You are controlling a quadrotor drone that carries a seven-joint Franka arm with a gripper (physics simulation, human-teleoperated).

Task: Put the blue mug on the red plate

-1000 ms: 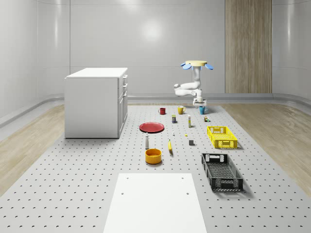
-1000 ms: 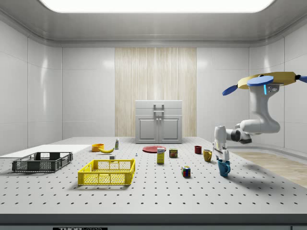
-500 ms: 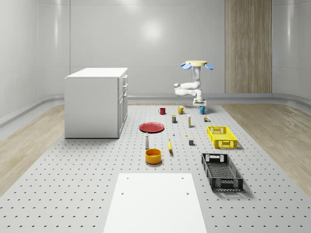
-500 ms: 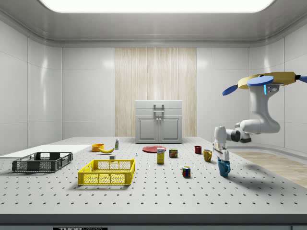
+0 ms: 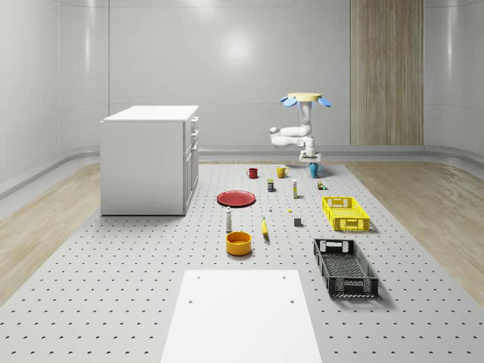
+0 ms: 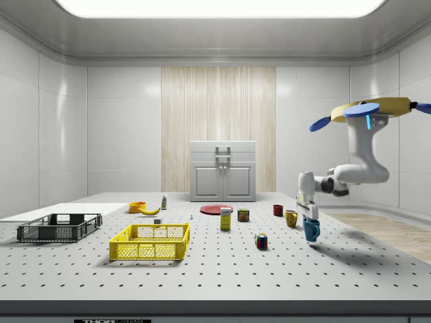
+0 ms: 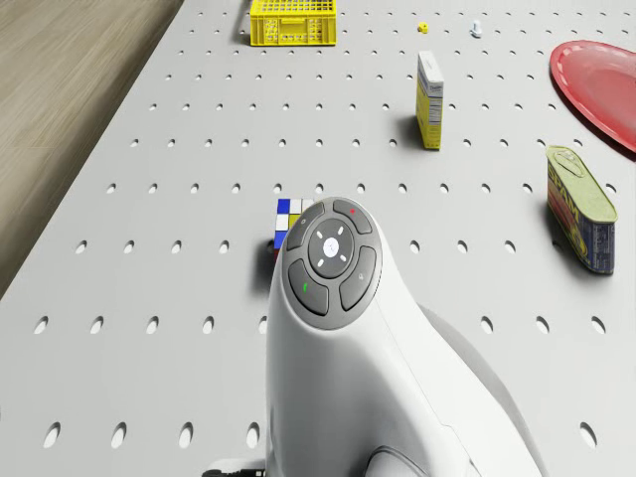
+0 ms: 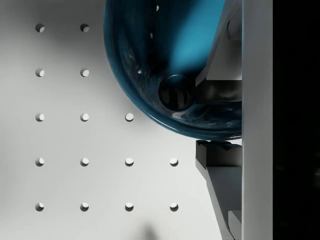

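Note:
The blue mug (image 6: 310, 229) hangs slightly tilted just above the perforated table, near its far right corner in the whole-scene view. My gripper (image 6: 307, 217) is shut on the mug's rim; in the wrist view one finger (image 8: 220, 75) sits inside the blue mug (image 8: 170, 65) and the other finger (image 8: 220, 167) outside its wall. The drone (image 5: 306, 98) hovers above and behind the blue mug (image 5: 313, 170), with the arm bent down to it. The red plate (image 5: 237, 198) lies flat mid-table, to the whole-scene view's left of the mug; the red plate (image 7: 601, 84) also appears in the drone view.
A yellow mug (image 5: 281, 171) and a red mug (image 5: 252, 172) stand between the blue mug and the plate. A Rubik's cube (image 7: 290, 219), a can (image 7: 581, 209) and a yellow box (image 7: 429, 99) lie near. A white cabinet (image 5: 147, 159), yellow crate (image 5: 345, 212) and black crate (image 5: 345, 266) stand further off.
The fingers have shut on the mug's rim. The mug has come up off the table a little and shifted toward the side view's left with the arm.

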